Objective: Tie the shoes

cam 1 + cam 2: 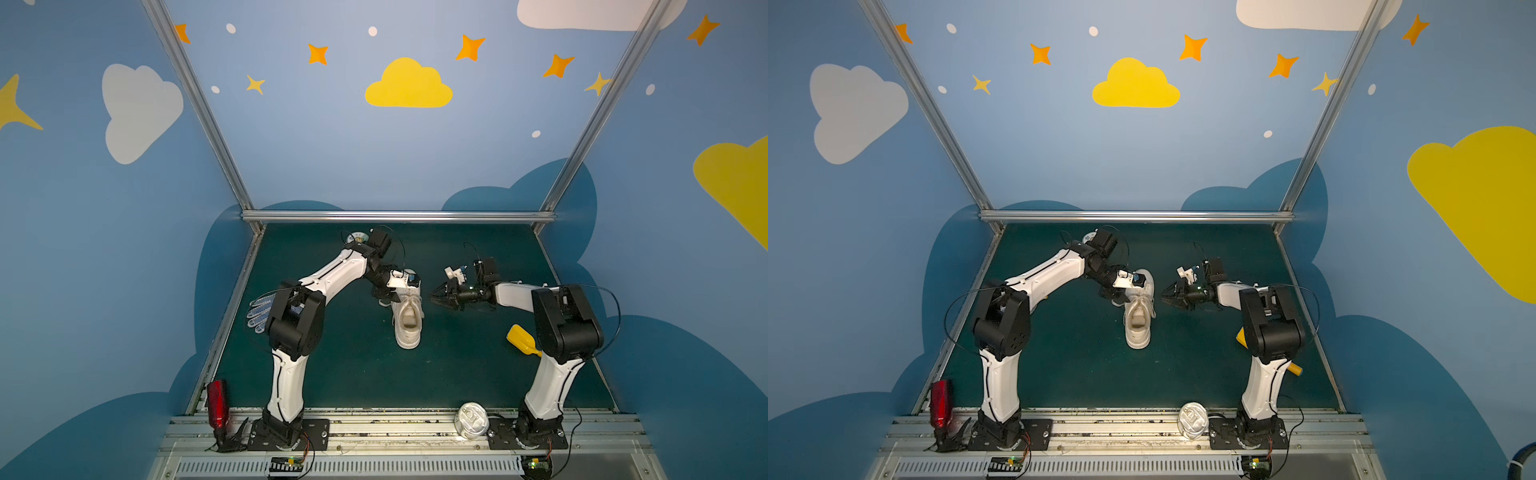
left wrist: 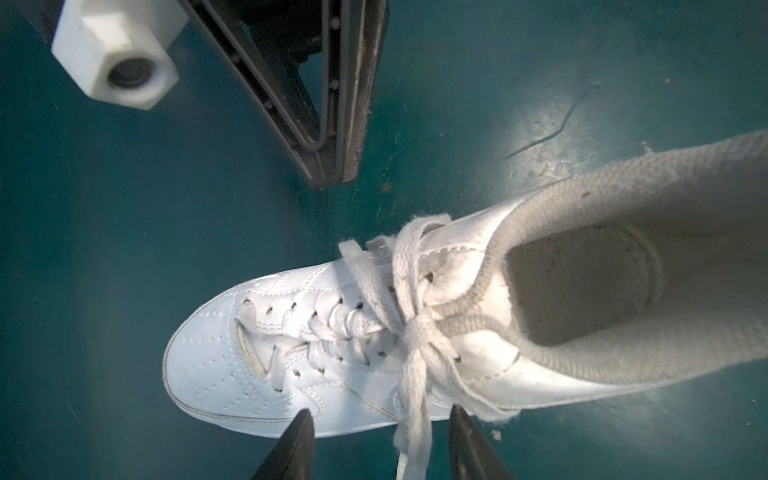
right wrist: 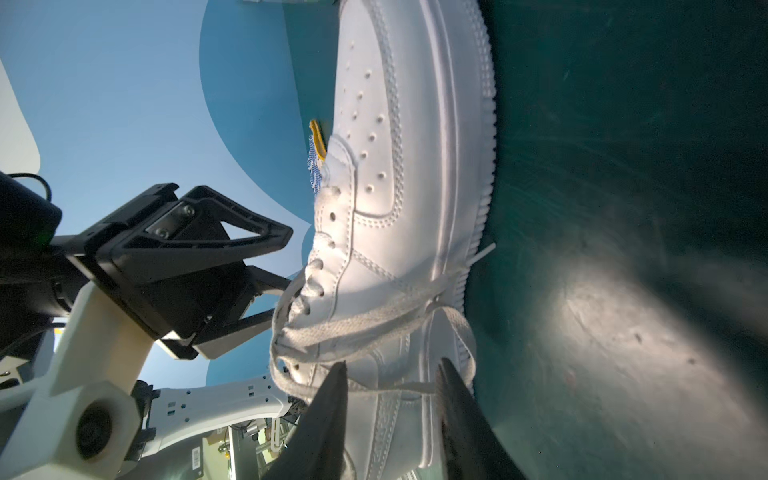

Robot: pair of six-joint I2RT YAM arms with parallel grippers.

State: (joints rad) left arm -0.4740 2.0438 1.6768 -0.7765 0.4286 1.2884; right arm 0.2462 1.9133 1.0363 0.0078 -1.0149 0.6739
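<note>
The shoe (image 1: 408,320) (image 1: 1138,322) stands upright on its sole near the middle of the green mat (image 1: 353,374), toe toward the back wall and heel toward the arm bases; it is white with a thick ribbed sole and a pale insole; no readable writing shows on its upper in either wrist view. The laces (image 2: 415,332) cross in a knot over the top eyelets, and a loop falls to each side of the shoe.

The left gripper (image 1: 384,296) (image 2: 380,449) hangs just beside the shoe's left side at the laces; its jaws stand apart, and one lace loop runs down between the fingertips without being pinched. The right gripper (image 1: 434,297) (image 3: 390,399) sits on the shoe's right, a little apart from it in both top views; its jaws are also apart, and in the right wrist view the other loop drapes down the shoe's side to the sole and passes across the gap between the tips, unclamped.

A white glove (image 1: 262,313) with blue dots lies at the mat's left edge behind the left arm; a yellow scoop (image 1: 521,338) lies by the right arm; a red bottle (image 1: 218,403) and a silver can (image 1: 471,419) sit at the front rail. A barcode sticker (image 3: 197,453) shows in the right wrist view, its print too small to read.
</note>
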